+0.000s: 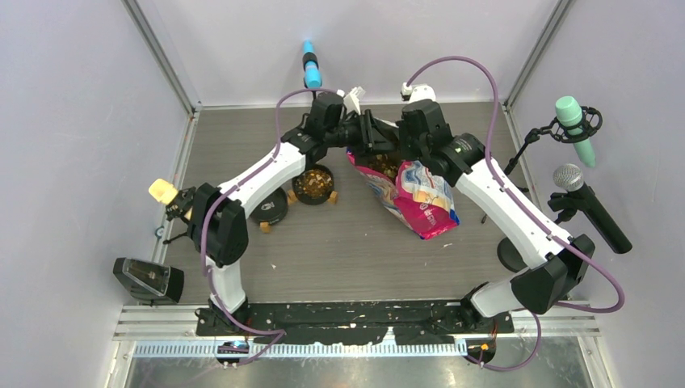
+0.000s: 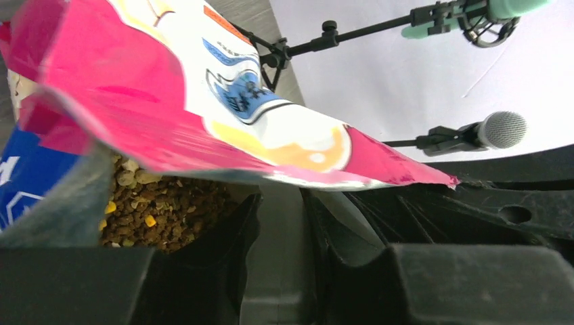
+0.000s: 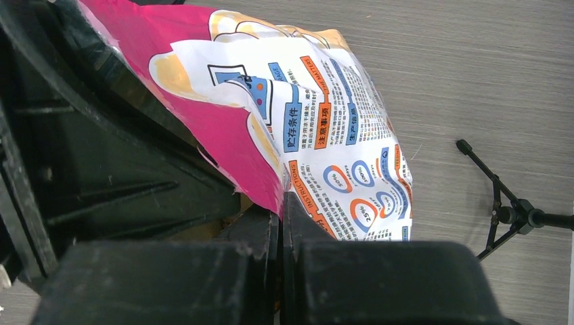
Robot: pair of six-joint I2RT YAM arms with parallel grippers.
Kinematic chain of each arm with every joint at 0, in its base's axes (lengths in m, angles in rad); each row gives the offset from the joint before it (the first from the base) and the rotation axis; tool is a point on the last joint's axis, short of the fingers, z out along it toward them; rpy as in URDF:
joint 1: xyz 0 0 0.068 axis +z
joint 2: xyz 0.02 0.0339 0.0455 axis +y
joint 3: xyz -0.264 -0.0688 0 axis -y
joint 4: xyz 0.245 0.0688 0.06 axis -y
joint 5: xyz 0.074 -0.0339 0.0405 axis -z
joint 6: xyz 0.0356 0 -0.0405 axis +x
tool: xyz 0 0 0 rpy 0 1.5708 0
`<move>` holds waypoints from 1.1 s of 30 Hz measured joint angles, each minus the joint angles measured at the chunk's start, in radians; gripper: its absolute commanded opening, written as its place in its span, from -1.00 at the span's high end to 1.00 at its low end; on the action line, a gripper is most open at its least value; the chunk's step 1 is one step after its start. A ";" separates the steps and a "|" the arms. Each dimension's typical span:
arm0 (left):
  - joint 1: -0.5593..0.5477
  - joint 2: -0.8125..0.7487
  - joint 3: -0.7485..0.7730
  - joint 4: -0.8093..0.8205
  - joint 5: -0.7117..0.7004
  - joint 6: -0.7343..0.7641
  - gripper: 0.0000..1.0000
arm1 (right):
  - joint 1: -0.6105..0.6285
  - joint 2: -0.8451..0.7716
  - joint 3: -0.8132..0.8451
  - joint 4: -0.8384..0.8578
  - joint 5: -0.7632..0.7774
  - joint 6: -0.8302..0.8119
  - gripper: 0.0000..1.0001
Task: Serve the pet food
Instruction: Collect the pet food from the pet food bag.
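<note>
The right claw (image 3: 281,206) is pressed together, its two black fingers meeting on the pink rim of the bag (image 3: 325,122), which it pinches at the mouth. The left claw (image 2: 281,200) faces it from the other side of the same mouth. Its fingers stand a little apart with the grey handle of a scoop between them, so it grips the scoop, not the bag. Just beyond the left claw's fingers, inside the opened mouth, lies the pet food (image 2: 162,210). It is a heap of small brown pellets with a few tan and yellow ones, roofed by the bag's pink, white and blue printed panel.

Seen from above, both claws meet at the far middle of the worktop (image 1: 339,250). The right one holds the bag's mouth raised, while its body slopes down toward the near right and rests on the grey surface. More pet food fills a small black bowl (image 1: 295,186) with wooden feet, which stands just left of the bag's mouth, beside the left arm. A second bowl (image 1: 273,212), also black, sits just beside the first on its near-left, partly hidden under that arm. At the worktop's right edge stand a green microphone (image 1: 575,121) and a grey-headed microphone (image 1: 569,176).
</note>
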State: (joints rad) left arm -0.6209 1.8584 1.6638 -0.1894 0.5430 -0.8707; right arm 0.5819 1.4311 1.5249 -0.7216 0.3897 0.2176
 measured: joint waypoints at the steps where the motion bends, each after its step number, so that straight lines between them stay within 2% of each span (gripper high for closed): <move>1: 0.010 -0.001 -0.021 0.030 0.018 -0.025 1.00 | 0.000 0.000 0.000 0.000 0.000 0.000 0.90; 14: 0.117 -0.083 -0.231 0.330 0.185 -0.335 1.00 | -0.029 -0.002 -0.003 0.018 -0.002 0.000 0.90; 22: 0.182 -0.175 -0.250 0.278 0.203 -0.349 1.00 | -0.048 -0.011 -0.003 0.018 0.002 0.003 0.89; 33: 0.291 -0.251 -0.291 0.334 0.246 -0.389 1.00 | -0.064 -0.012 -0.003 0.011 0.012 0.009 0.90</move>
State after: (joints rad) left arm -0.3294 1.6077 1.3724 0.1444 0.7887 -1.2598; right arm 0.5175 1.4193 1.5223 -0.7101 0.4019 0.2268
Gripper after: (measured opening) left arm 0.293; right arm 0.057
